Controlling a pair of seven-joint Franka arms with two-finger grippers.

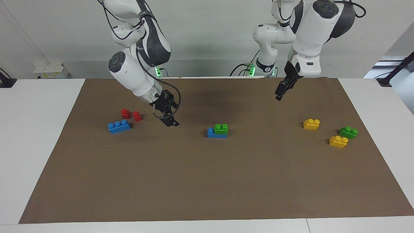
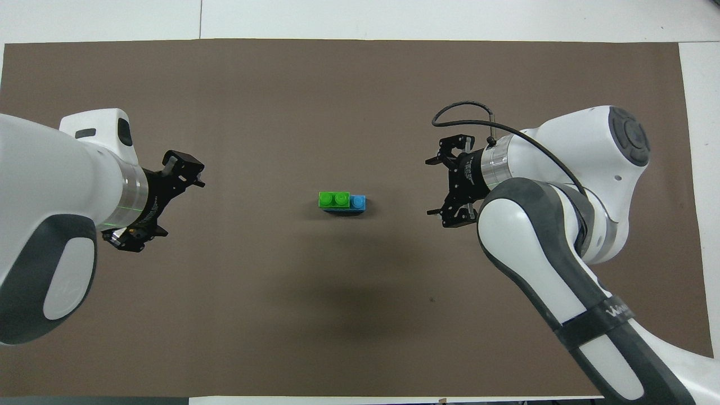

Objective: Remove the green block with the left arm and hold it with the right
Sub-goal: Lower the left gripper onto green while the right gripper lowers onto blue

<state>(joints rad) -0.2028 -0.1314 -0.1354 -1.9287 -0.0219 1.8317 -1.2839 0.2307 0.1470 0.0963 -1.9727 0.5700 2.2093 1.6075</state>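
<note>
A green block [image 1: 221, 128] sits pressed onto a blue three-stud brick [image 1: 212, 132] in the middle of the brown mat; both show in the overhead view, the green block [image 2: 334, 199] and the blue brick [image 2: 358, 202]. A second green block [image 1: 348, 132] lies loose toward the left arm's end. My right gripper [image 1: 168, 120] [image 2: 428, 187] hangs open and empty well above the mat, beside the stack toward the right arm's end. My left gripper [image 1: 278, 95] [image 2: 181, 208] hangs open and empty, higher over the mat, toward the left arm's end.
Two yellow bricks [image 1: 311, 124] [image 1: 338, 141] lie by the loose green block. Two small red blocks [image 1: 125, 113] [image 1: 137, 116] and a blue brick [image 1: 119, 126] lie toward the right arm's end. The brown mat [image 1: 207, 181] covers most of the white table.
</note>
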